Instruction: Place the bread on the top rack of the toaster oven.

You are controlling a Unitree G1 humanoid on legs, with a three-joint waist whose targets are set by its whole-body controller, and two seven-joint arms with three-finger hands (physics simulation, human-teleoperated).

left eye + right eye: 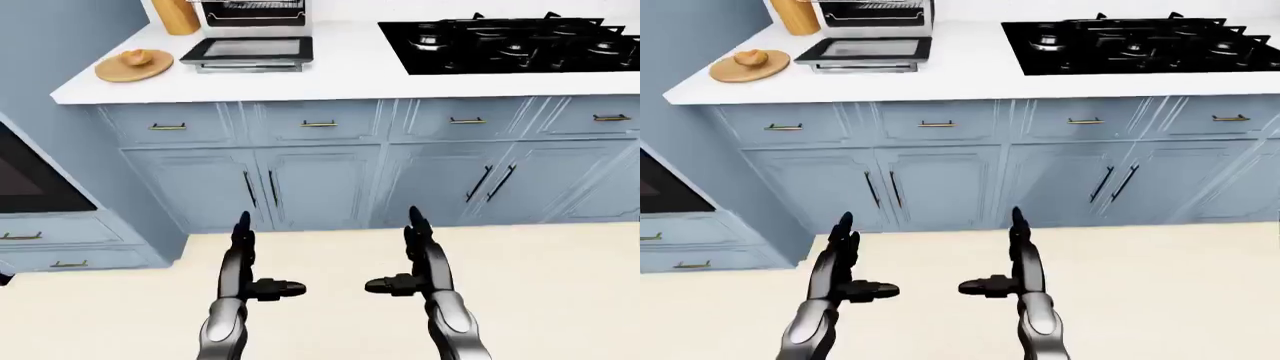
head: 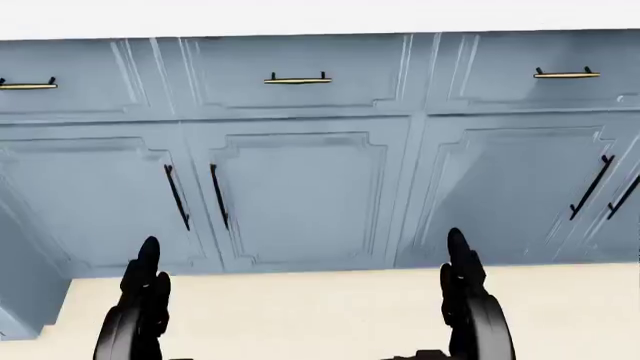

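A small bread roll [image 1: 136, 57] lies on a round wooden plate [image 1: 133, 69] at the left end of the white counter [image 1: 330, 75], top left of the left-eye view. Right of it stands the toaster oven [image 1: 250, 13] with its door [image 1: 247, 51] folded down open; its rack shows at the top edge. My left hand [image 1: 258, 259] and right hand [image 1: 402, 253] are low in the view over the floor, far from the counter, both open and empty, fingers pointing up and thumbs facing each other.
A black gas cooktop [image 1: 510, 43] is set in the counter at the right. Blue cabinet doors and drawers [image 1: 320, 180] run under the counter. A wall oven [image 1: 30, 180] stands at the left. A wooden canister [image 1: 177, 15] stands left of the toaster oven.
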